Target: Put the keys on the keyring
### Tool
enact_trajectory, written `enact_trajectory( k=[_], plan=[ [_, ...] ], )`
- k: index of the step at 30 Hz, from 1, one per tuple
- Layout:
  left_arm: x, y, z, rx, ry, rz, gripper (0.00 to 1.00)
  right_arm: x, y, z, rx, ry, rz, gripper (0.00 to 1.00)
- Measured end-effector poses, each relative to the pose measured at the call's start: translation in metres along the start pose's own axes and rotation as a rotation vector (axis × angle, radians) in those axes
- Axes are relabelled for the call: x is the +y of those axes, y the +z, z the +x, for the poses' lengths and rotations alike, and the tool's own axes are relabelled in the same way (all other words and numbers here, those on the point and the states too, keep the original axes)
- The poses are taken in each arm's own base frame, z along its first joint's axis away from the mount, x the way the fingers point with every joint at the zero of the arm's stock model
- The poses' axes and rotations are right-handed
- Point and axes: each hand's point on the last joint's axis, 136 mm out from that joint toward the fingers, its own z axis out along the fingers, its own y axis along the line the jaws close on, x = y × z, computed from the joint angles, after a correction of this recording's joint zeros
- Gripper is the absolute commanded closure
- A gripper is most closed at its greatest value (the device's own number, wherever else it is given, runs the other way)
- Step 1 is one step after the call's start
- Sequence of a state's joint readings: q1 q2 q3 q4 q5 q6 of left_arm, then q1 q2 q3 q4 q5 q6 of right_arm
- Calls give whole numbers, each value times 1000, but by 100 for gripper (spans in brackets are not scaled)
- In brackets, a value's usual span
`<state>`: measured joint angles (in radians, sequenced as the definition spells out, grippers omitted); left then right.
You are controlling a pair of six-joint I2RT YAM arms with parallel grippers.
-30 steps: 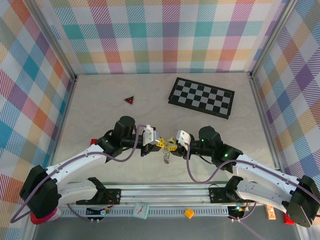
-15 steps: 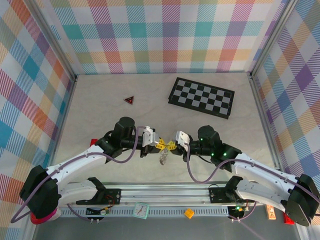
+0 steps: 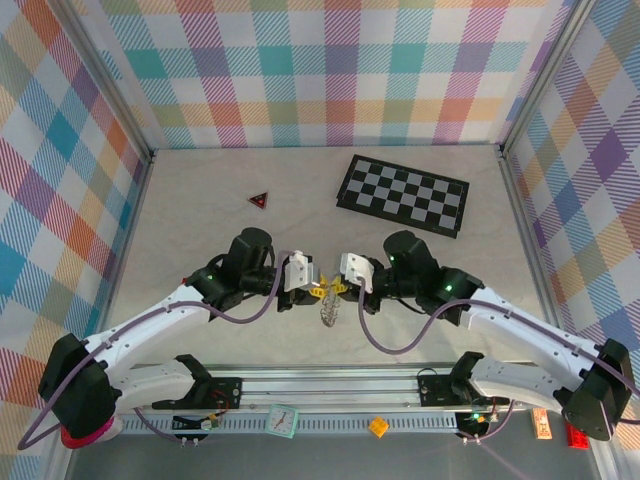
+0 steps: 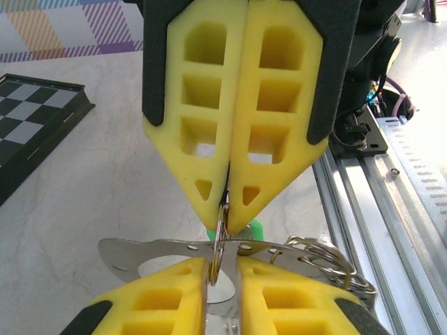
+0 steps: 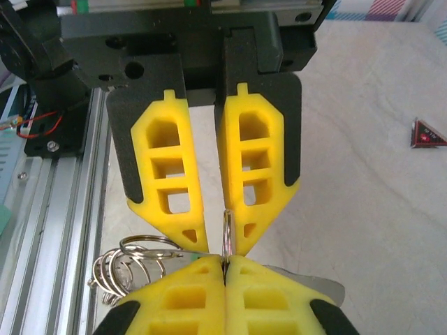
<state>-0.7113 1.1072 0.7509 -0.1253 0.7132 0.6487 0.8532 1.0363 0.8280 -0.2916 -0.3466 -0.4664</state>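
Top view: 2 arms meet tip to tip at lower centre of frame, above the table (image 3: 200,220). Left end effector (image 3: 319,290) comes in from the left, right end effector (image 3: 338,288) from the right, tips nearly touching. 1 keyring (image 3: 328,314) hangs just below that meeting point as a silvery bunch of links. Right end effector: pads pressed flat together, no gap, pinching one thin ring of the keyring that shows edge-on and sticks out of the seam at bottom centre of the right wrist view. Left end effector: fingers (image 4: 160,310) slightly spread. In the left wrist view that same ring edge stands in the narrow gap at bottom centre. Can't tell whether either pad actually bears on it. Rest of the links bunch up at lower right of the left wrist view and lower left of the right wrist view. 1 green key (image 4: 255,229) is visible, just a bit of green head peeking out behind the right tips, close to the ring. 1 flat silver plate (image 4: 154,252) with small holes lies across the tips, left of the ring. Elsewhere on the table, well apart from the arms: 1 red triangle (image 3: 260,200) upper left of centre and 1 chessboard (image 3: 403,195) upper right.
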Motion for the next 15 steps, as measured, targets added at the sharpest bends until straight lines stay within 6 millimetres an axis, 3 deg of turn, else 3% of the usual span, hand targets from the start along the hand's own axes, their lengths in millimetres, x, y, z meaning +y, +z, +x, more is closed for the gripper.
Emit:
enact_trajectory(
  k=[5, 10, 12, 14, 15],
  plan=[
    [-2, 0, 2, 16, -4, 10, 83, 2, 4, 5, 57, -7, -20, 100],
    [-1, 1, 3, 22, 1, 18, 92, 6, 8, 7, 86, -17, -42, 100],
    [-2, 2, 4, 30, -5, 28, 100, 5, 9, 8, 100, -16, -42, 100],
    [-3, 2, 5, 35, -6, 33, 100, 4, 9, 8, 112, -12, -43, 100],
    [-3, 2, 5, 36, -6, 33, 100, 4, 9, 8, 116, -11, -41, 92]
  ],
)
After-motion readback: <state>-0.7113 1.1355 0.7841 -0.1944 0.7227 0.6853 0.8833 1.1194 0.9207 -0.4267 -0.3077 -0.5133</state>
